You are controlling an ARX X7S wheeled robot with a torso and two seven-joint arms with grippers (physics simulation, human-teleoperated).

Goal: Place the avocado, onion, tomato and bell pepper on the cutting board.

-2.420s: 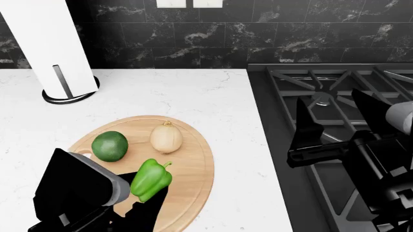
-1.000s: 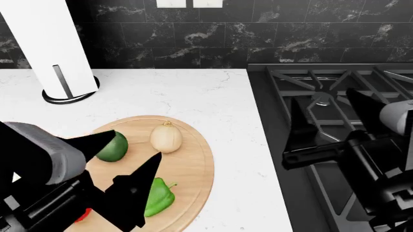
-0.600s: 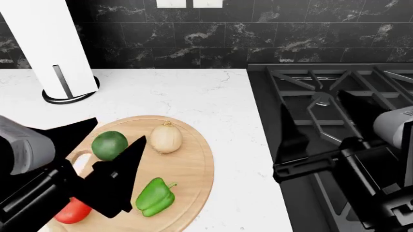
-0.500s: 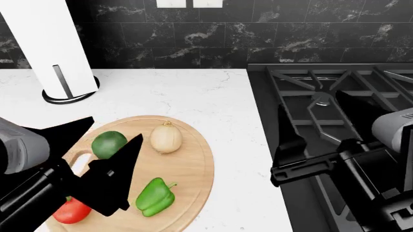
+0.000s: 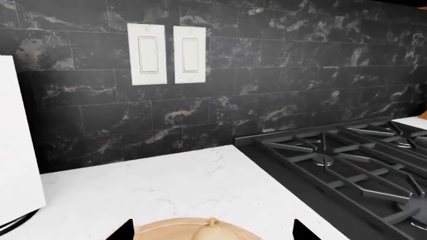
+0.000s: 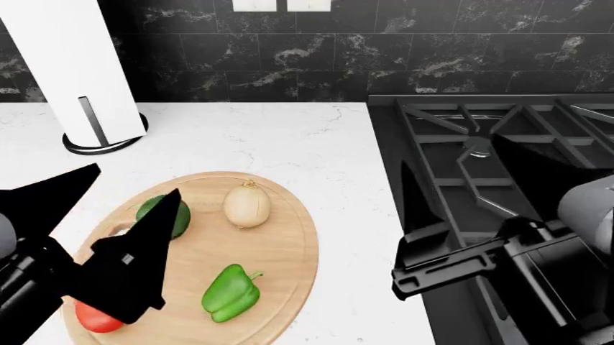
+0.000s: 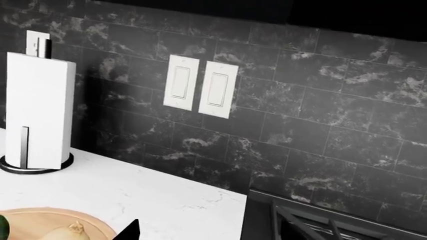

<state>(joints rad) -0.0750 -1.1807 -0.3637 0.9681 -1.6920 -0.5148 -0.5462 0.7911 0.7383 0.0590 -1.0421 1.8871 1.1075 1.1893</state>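
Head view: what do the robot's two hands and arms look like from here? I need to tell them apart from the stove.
Both hands are flat matte black with long, pointed, wedge-shaped fingers. The left hand sits on a black block. The right hand has a black crossbar behind its fingers and a rounded grey wrist casing. No cables or markings are visible.

A white marble counter (image 6: 287, 136) carries a round wooden cutting board (image 6: 287, 251) near its front edge (handle pointing left). At the far left a paper towel holder (image 6: 82, 86) stands on its ring base. A black gas stove (image 6: 499, 144) adjoins the counter's right side.
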